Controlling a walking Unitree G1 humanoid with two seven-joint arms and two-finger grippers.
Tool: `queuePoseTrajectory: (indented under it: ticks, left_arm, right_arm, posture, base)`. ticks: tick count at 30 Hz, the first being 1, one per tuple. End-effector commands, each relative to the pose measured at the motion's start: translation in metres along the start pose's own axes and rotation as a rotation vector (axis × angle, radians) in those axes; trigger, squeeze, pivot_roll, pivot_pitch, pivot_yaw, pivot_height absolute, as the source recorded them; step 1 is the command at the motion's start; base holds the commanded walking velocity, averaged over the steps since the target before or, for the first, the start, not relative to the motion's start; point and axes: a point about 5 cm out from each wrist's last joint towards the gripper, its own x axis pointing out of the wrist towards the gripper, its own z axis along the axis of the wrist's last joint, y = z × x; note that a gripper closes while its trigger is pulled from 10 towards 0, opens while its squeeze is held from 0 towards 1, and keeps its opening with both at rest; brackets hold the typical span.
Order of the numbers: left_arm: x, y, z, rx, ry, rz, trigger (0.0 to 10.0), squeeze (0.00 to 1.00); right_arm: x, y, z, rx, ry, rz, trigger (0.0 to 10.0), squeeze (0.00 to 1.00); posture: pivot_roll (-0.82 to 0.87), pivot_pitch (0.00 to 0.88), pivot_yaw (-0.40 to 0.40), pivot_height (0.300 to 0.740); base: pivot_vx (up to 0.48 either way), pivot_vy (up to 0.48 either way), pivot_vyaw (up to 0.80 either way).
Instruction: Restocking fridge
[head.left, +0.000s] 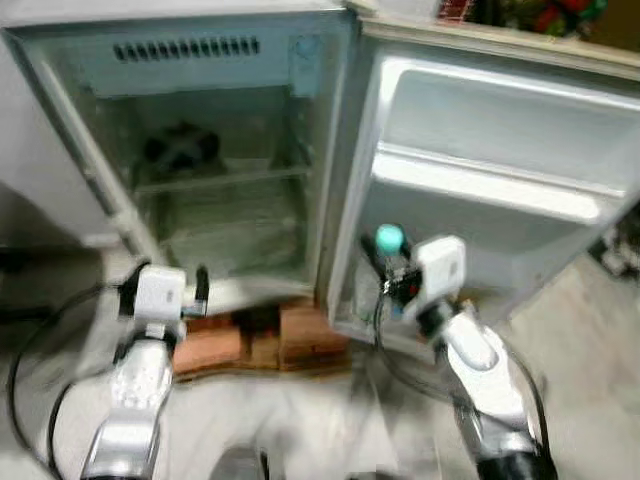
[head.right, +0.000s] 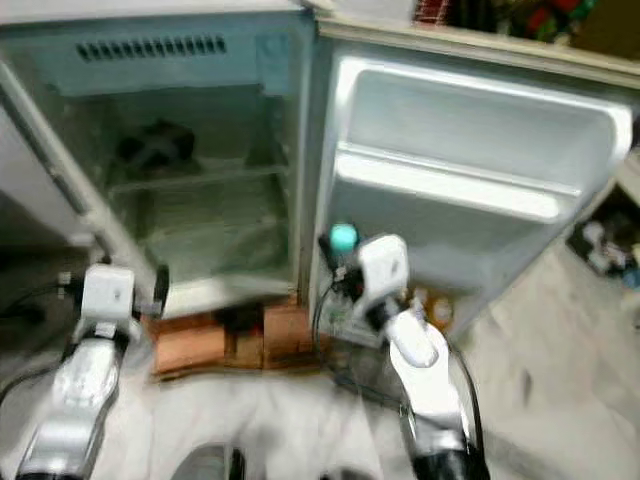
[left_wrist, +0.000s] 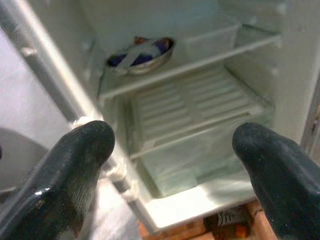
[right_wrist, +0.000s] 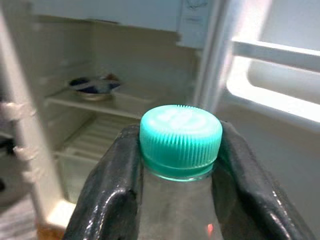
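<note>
Fridge (head.left: 220, 150) stood open, door (head.left: 500, 180) swung to the right. Right gripper (right_wrist: 177, 200) was clamped on a bottle (right_wrist: 175, 210) just below its teal cap (right_wrist: 180, 140), held low in front of the door. Left gripper (left_wrist: 172, 165) hung spread wide and empty before the lower compartment. A bowl (left_wrist: 141, 54) sat on the shelf (left_wrist: 190, 62).
</note>
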Motion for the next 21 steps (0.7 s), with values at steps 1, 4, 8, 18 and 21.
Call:
queuePoseTrajectory:
  ticks: [1, 4, 8, 18, 21]
  left_arm:
    - [-0.0013, -0.008, 0.0024, -0.001, -0.01, -0.02, 10.0, 0.0]
    - [-0.002, -0.0082, 0.0014, -0.005, -0.005, -0.017, 10.0, 0.0]
    - [-0.0023, -0.0071, 0.0019, -0.022, -0.014, -0.016, 10.0, 0.0]
    - [-0.0026, -0.0083, 0.0018, -0.011, -0.012, -0.017, 10.0, 0.0]
    - [-0.0024, -0.0082, 0.0007, -0.011, -0.007, -0.016, 10.0, 0.0]
  right_arm:
    - [-0.0031, -0.0109, 0.0054, -0.032, -0.017, -0.025, 10.0, 0.0]
    - [-0.0029, -0.0107, 0.0054, -0.031, -0.016, -0.021, 10.0, 0.0]
    - [-0.0022, -0.0112, 0.0053, -0.026, -0.016, -0.023, 10.0, 0.0]
    - [0.0001, -0.0093, 0.0065, -0.009, -0.025, -0.014, 10.0, 0.0]
    - [0.0004, -0.0093, 0.0068, -0.012, -0.027, -0.012, 10.0, 0.0]
  posture:
    - [0.1, 0.079, -0.034, 0.74]
    - [0.1, 0.081, -0.032, 0.74]
    - [0.1, 0.084, -0.033, 0.74]
    - [0.1, 0.084, -0.034, 0.74]
    - [0.1, 0.084, -0.034, 0.74]
  base:
    - [0.334, 0.0, 0.0]
    - [0.277, 0.0, 0.0]
    - [0.0, 0.0, 0.0]
    - [0.0, -0.193, 0.0]
    - [0.0, -0.48, 0.0]
